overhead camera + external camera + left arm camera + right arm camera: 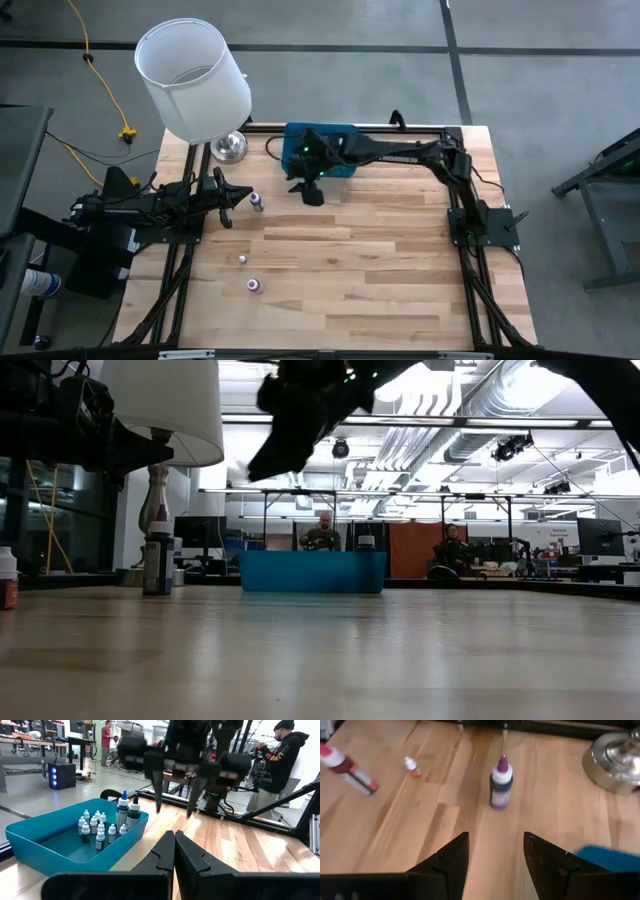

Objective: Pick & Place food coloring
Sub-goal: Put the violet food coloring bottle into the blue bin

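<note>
Right gripper (pixel 493 855) sits closest in its wrist view: fingers partly open, nothing between them, hanging above the table just off the blue bin (pixel 330 135). The purple-capped bottle (pixel 500 782) stands upright straight ahead of the gap between the fingers, clear of both and not touching, long axis vertical, so a descent over the cap looks like the next move (my read, not something visible). In the high view that same bottle lies between the two arms, just beside the left gripper (pixel 240 200), which is fully shut on nothing and parked at the table's left edge. Left is nearer, but right is the one open and lined up. One smaller bottle and one of similar size stand farther out on the wood; the bin already holds a cluster of white-capped droppers (pixel 100 827). Lamp base (pixel 615 762) sits well off to the side of the approach.
</note>
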Available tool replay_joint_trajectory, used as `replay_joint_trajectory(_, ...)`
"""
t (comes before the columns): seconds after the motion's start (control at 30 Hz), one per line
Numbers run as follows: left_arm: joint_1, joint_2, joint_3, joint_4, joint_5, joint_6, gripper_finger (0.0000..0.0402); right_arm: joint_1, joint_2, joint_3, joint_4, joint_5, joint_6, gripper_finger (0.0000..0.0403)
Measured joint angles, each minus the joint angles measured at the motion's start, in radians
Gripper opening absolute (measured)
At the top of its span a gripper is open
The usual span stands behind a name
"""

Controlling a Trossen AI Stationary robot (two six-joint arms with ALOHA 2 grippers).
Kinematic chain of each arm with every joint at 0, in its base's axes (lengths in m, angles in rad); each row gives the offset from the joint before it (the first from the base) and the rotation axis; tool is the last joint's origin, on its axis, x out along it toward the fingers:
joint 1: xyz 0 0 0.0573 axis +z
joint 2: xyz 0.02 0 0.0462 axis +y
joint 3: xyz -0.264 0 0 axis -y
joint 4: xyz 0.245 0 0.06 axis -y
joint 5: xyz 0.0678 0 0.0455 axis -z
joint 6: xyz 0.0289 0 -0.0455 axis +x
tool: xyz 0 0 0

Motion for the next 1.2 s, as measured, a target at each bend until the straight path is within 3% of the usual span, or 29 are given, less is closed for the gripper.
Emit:
replay_joint_trajectory(0.17,0.000,0.000,0.000,0.000,0.000,0.000,0.0000,0.020,0.064,0.000,0.140,0.053,0.031,0.0177)
replay_joint_trajectory(0.83,0.000,0.000,0.000,0.000,-0.001,0.000,0.0000,0.053,0.236,0.002,0.458,0.026,0.212,0.0178)
replay_joint_trajectory(1.2,0.000,0.000,0.000,0.000,0.000,0.000,0.0000,0.057,0.234,0.002,0.503,0.114,0.210,0.0266)
